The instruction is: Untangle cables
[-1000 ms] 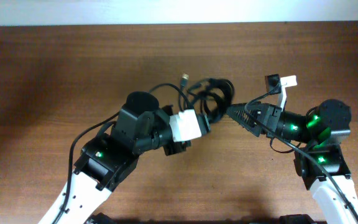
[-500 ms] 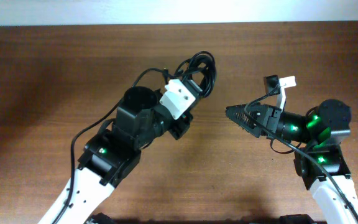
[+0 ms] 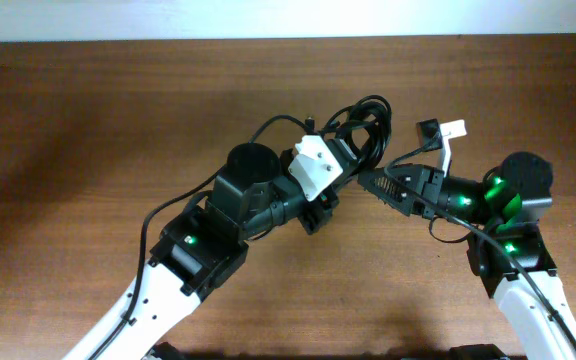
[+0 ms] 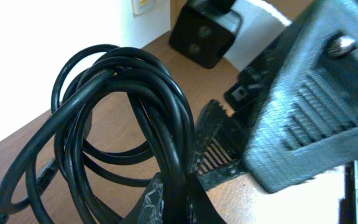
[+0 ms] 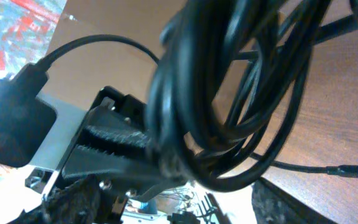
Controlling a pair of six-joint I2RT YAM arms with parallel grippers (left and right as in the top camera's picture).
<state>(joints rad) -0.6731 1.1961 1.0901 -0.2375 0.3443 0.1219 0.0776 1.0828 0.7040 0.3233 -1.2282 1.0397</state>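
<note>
The cables [image 3: 360,128] are a bundle of thin black loops lifted off the table near the middle. My left gripper [image 3: 343,150] is shut on the bundle from below; in the left wrist view its fingertips [image 4: 179,202] pinch several strands of the cables [image 4: 135,81]. My right gripper [image 3: 366,182] points left, just below the bundle. In the right wrist view the cables [image 5: 229,93] hang between its spread jaws [image 5: 179,205], which stand open around the lower loops. One plug end [image 5: 353,169] trails off to the right over the wood.
The brown wooden table [image 3: 118,120] stretches far left and back to a white wall edge. A small black camera on a white bracket [image 3: 448,132] sits on the right arm. Both arms crowd the centre, and the right arm's ribbed finger [image 4: 316,106] lies close to the left wrist camera.
My left gripper swung the bundle up and left, then back right toward the right arm. The right gripper barely moved and its jaws narrowed.
</note>
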